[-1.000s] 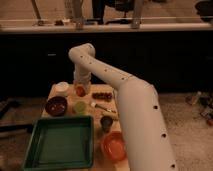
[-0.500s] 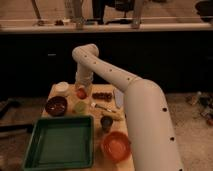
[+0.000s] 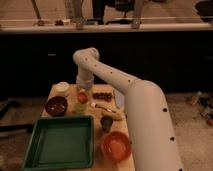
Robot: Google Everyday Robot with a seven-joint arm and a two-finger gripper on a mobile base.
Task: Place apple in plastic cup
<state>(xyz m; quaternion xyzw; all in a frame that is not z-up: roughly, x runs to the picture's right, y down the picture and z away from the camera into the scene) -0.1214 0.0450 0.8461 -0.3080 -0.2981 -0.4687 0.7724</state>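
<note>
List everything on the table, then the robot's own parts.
green tray: one, front left
orange bowl: one, front, right of tray
dark red bowl: one, left, behind tray
white round container: one, back left corner
plastic cup: one, pale yellow-green, centre, under the apple
apple: one, orange-red, at the cup's mouth
grey metal cup: one, behind orange bowl
arm: one, white, reaching from front right
pincer: one, over the cup

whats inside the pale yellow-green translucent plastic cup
The small round orange-red apple is not in the pale yellow-green translucent plastic cup, but held above it by the gripper. The cup's bottom is hidden.
</note>
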